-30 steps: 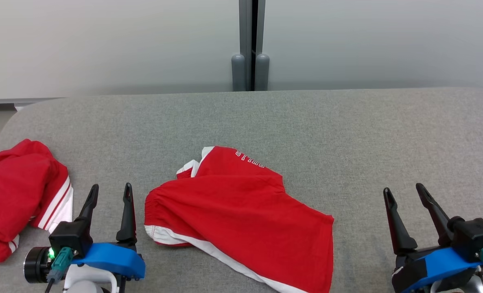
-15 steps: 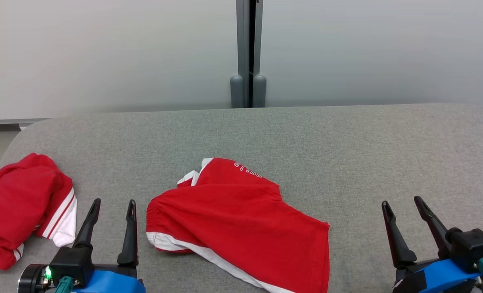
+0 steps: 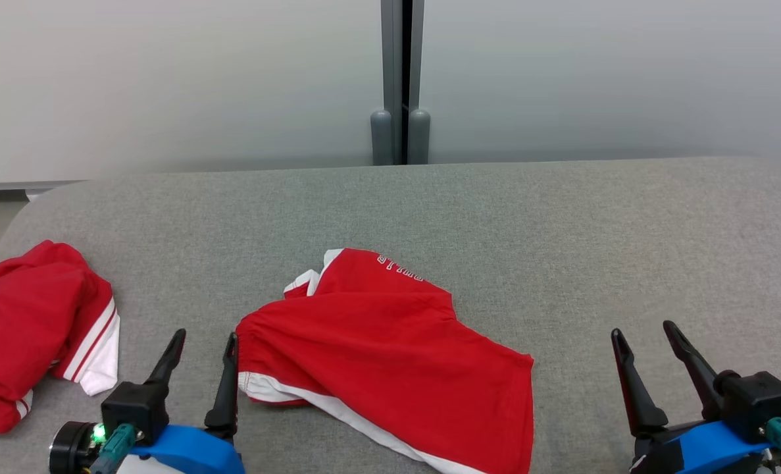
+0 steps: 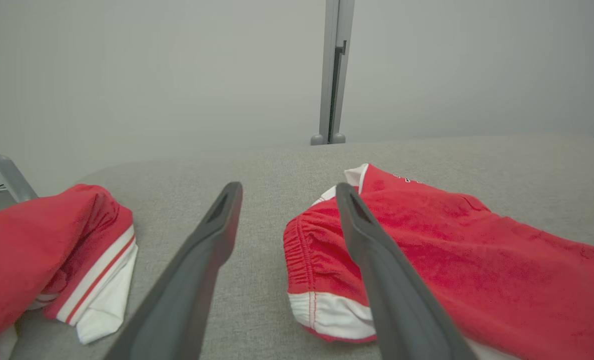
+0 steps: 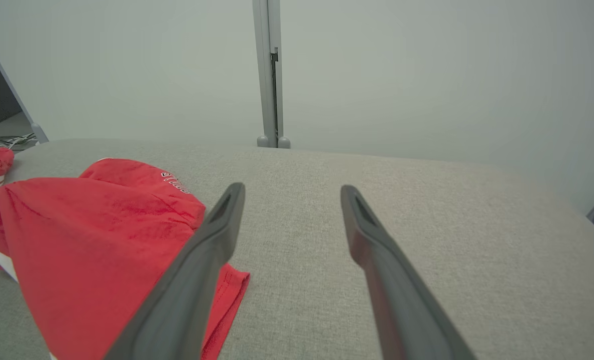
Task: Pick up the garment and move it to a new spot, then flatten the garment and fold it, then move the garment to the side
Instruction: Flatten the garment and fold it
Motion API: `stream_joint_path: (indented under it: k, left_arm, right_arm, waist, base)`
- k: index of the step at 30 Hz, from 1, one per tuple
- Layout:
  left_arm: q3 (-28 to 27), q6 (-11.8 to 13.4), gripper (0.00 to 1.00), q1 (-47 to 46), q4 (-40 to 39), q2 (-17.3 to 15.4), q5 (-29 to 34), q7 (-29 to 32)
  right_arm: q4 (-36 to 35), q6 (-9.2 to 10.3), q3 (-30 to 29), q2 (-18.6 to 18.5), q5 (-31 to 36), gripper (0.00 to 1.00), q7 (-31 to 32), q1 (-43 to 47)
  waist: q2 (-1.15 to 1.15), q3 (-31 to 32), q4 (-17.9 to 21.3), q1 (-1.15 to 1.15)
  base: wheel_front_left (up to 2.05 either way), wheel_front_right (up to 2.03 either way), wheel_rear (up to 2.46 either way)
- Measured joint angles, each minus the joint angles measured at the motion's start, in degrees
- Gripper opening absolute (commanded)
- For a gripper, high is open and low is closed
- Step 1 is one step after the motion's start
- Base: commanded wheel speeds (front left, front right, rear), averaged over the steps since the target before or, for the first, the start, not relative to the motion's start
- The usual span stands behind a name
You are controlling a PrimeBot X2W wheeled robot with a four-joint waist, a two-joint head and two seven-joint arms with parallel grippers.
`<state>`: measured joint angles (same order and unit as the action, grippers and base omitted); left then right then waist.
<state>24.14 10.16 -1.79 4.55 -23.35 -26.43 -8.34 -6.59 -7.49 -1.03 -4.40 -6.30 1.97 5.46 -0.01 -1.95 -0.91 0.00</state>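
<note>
Shorts [image 3: 390, 355] crumpled on desk [image 3: 561, 217], awaiting pickup. Left fingers [image 3: 227, 382] apart just beside, poised for pinch; right fingers [image 3: 630, 376] apart, well clear.

The red shorts [image 3: 390, 355] run off the near edge of the head view at their near right corner, so the end of that hem cannot be seen. The white lettering [image 3: 400, 268] on their far part is too small to read. The crumpled red-and-white garment [image 3: 28, 336] at the left is cut off by the left edge. In the left wrist view, a finger [image 4: 377, 260] of the left gripper [image 4: 286, 186] covers part of the shorts' elastic waistband and white trim.
</note>
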Motion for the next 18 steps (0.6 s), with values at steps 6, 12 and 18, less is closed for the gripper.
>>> stream_joint_path:
  k: [6, 12, 18]
  left_arm:
    - [3.0, -5.8, 1.0, -3.5, 8.4, 0.9, -4.2, 7.6]
    - [4.7, -10.3, 1.0, -6.6, 15.6, 2.2, -7.1, 11.2]
    - [4.9, -11.7, 0.0, -8.6, 17.9, 3.0, -7.3, 9.8]
  right_arm:
    - [1.2, 0.0, 1.3, -0.1, -0.6, 1.0, 0.0, -0.5]
    - [3.1, 0.0, 2.6, -0.1, -1.0, 1.0, 0.0, -0.8]
    - [5.1, 0.0, 5.3, -0.5, -1.3, 1.0, 0.6, 0.1]
  waist:
    - [0.01, -2.8, 0.3, 0.01]
    - [0.02, -4.5, 0.6, 0.01]
    - [0.01, -4.8, 0.5, 0.01]
  base:
    - [0.0, 0.0, 0.0]
    - [0.0, 0.0, 0.0]
    - [0.0, 0.0, 0.0]
